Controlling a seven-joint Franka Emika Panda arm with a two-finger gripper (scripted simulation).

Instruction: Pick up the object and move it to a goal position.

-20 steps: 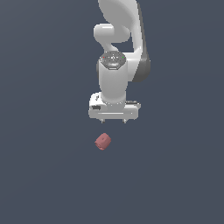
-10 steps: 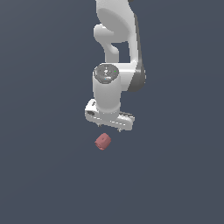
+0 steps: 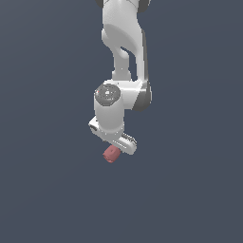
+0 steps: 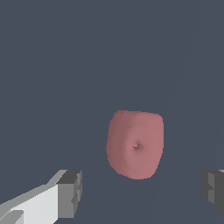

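lying on the flat grey floor (image 3: pixel 52 190), the small dull-red chunk (image 3: pixel 111 154) is seen just under the lower edge of the white gripper (image 3: pixel 115 144) in the exterior view. in the wrist view the chunk (image 4: pixel 135 144) is shown with its dimpled face turned toward the camera, and it is framed between the two dark fingertips (image 4: pixel 71 193), which are spread wide with clear gaps on both sides. the jaws are therefore judged to be open, with nothing held. the chunk is not centred in that gap: it is set nearer the far fingertip (image 4: pixel 213 190) than might be wished, though how much cannot be told.

several risks are suggested. if the jaws are closed while the chunk sits off-centre, it may be pushed sideways by one fingertip before the other arrives. because the sides are rounded, the chunk could be rolled or squeezed out rather than clamped. if the gripper is lowered too little, only the upper curve may be caught and the hold lost during lifting. no goal marker is seen.
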